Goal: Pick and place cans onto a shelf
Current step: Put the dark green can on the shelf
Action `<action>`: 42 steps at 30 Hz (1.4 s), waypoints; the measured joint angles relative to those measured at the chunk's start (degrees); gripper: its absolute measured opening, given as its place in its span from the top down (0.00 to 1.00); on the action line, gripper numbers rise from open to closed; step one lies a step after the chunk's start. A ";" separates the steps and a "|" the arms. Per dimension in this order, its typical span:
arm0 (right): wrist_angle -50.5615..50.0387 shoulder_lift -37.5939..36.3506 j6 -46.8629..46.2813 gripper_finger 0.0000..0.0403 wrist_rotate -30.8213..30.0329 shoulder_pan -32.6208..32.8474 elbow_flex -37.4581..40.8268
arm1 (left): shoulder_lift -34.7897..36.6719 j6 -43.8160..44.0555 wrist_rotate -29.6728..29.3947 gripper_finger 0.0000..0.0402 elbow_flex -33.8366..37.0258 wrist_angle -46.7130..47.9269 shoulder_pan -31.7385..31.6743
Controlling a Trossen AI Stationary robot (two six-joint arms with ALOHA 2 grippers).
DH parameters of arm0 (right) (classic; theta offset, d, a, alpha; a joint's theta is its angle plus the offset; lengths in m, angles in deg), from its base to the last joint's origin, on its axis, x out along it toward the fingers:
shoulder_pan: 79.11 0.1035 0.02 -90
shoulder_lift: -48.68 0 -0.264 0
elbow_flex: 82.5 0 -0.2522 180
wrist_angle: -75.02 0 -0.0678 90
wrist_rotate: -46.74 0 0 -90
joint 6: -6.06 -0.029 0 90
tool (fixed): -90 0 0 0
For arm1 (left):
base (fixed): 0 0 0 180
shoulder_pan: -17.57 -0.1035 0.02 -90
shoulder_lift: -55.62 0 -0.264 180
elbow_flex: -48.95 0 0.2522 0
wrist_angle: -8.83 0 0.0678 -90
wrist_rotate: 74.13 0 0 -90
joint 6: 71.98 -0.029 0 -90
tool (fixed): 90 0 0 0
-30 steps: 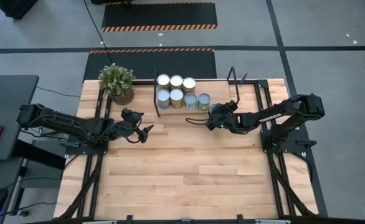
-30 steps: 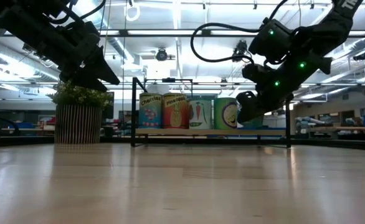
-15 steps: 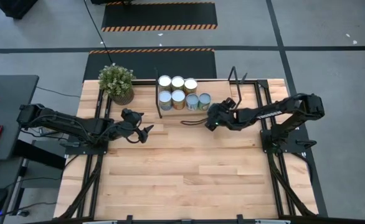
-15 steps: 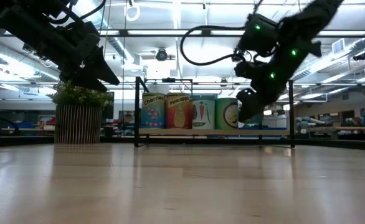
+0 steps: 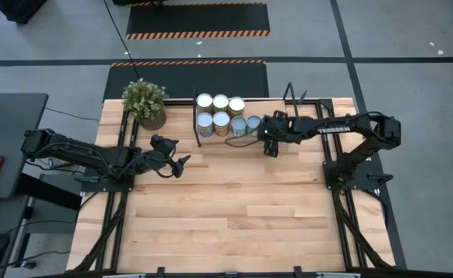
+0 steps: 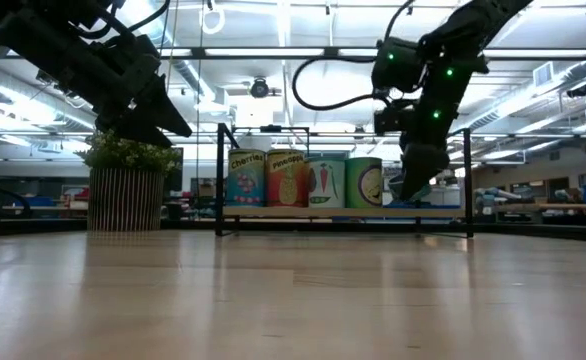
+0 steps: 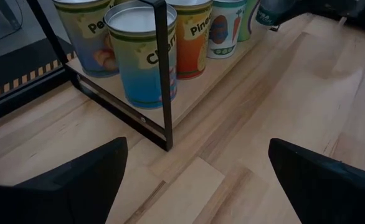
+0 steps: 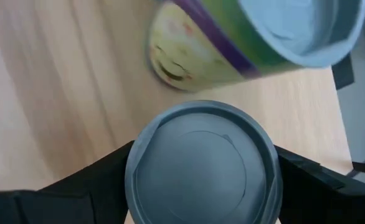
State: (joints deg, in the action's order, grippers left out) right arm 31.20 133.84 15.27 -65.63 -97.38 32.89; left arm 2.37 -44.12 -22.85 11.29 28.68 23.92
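— Wooden table, left side first: what's over there?

— The left gripper hangs near the plant, fingers spread wide, nothing between them. It looks to be waiting.

— And the shelf?

— Seven cans stand on its board, packed toward the left end; four labels face the low camera.

— Then the right side?

— The right gripper is clamped on another can, held over the shelf board just beside the last standing can.

— So which step is this?

— The placing, I'd say. Next it likely needs to lower the can straight down onto bare board without nudging its neighbour, then let go and lift clear.
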 joint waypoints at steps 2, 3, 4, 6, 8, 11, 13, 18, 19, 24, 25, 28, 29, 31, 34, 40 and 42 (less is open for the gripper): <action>0.00 0.00 2.24 0.21 2.24 -1.92 0.00 | -0.01 0.01 0.00 0.01 0.00 0.00 0.00; -0.04 0.00 3.48 0.21 3.51 -2.84 0.00 | -0.01 0.01 -0.01 0.01 0.00 0.00 0.00; -0.03 0.00 4.49 0.21 4.88 -3.62 0.00 | 0.00 0.02 -0.01 0.01 0.00 0.00 0.00; 0.12 0.00 5.85 0.21 7.21 -4.99 0.00 | 0.00 0.02 -0.02 0.01 0.00 0.00 0.00; 0.49 0.00 7.53 0.21 9.06 -6.14 0.00 | -0.01 -0.02 -0.02 0.01 0.00 -0.02 0.00; 0.48 0.00 10.41 0.21 10.53 -7.66 0.00 | 0.01 -0.02 -0.02 0.01 0.00 0.00 0.00; 0.48 0.00 11.61 0.21 10.96 -8.45 0.00 | 0.00 -0.01 -0.01 0.01 0.00 -0.01 -0.01; 0.43 0.00 11.92 0.17 12.00 -10.27 0.00 | 0.01 0.02 -0.02 0.01 0.00 -0.02 0.00; 0.44 0.00 11.87 0.15 12.01 -10.52 0.00 | 0.01 0.02 -0.02 0.01 0.00 -0.02 -0.01; 0.08 0.00 11.83 0.09 11.06 -11.07 0.00 | -0.01 -0.01 -0.01 0.01 0.00 -0.02 0.00; 0.07 0.00 11.81 0.08 10.08 -10.84 0.00 | -0.01 0.02 -0.02 0.01 0.00 -0.02 0.00; -0.35 0.00 11.60 0.07 8.03 -9.89 0.00 | 0.00 0.02 -0.02 0.01 0.00 -0.02 0.00; -0.52 0.00 11.58 0.06 7.71 -9.48 0.00 | 0.00 0.02 -0.02 0.01 0.00 -0.02 -0.01; -0.63 0.00 11.58 0.06 6.68 -8.61 0.00 | -0.01 0.02 -0.02 0.01 0.00 -0.02 0.00; -1.58 0.02 11.36 0.06 5.29 -7.43 -0.53 | 0.01 -0.02 -0.02 0.01 0.00 -0.02 -0.02; -6.80 0.02 8.61 0.06 3.48 -5.13 -5.66 | 0.01 0.02 -0.02 0.01 0.00 -0.02 0.00; -10.13 0.02 7.36 0.06 3.21 -4.45 -8.15 | -0.01 0.02 -0.02 0.01 0.00 -0.02 -0.02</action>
State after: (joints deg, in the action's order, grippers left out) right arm 21.06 133.87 22.63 -62.42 -101.82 24.74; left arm 2.36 -44.10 -22.87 11.29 28.65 23.90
